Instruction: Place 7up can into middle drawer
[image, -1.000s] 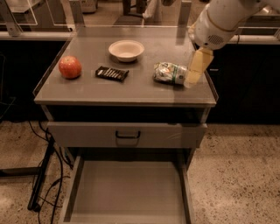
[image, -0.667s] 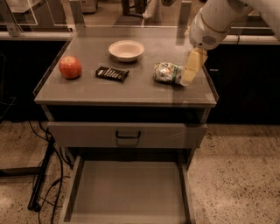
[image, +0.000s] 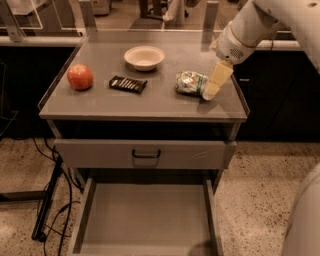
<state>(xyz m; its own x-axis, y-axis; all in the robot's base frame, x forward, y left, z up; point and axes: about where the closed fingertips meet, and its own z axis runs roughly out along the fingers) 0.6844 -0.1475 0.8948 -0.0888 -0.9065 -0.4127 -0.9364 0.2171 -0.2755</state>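
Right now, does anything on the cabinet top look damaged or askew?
The 7up can, right of the snack bar, lies crumpled on its side. The hand sits at its right end. Nothing spilled.

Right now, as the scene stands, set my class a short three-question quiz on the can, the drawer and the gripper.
1. True or false: the 7up can already lies in the open middle drawer.
2. Fill in: between the apple and the can lies a dark ___.
3. The gripper is low over the right end of the tabletop, close beside which thing? A apple, B bowl, C 7up can.
Key: 1 false, it lies on the tabletop; 2 snack bar; 3 C.
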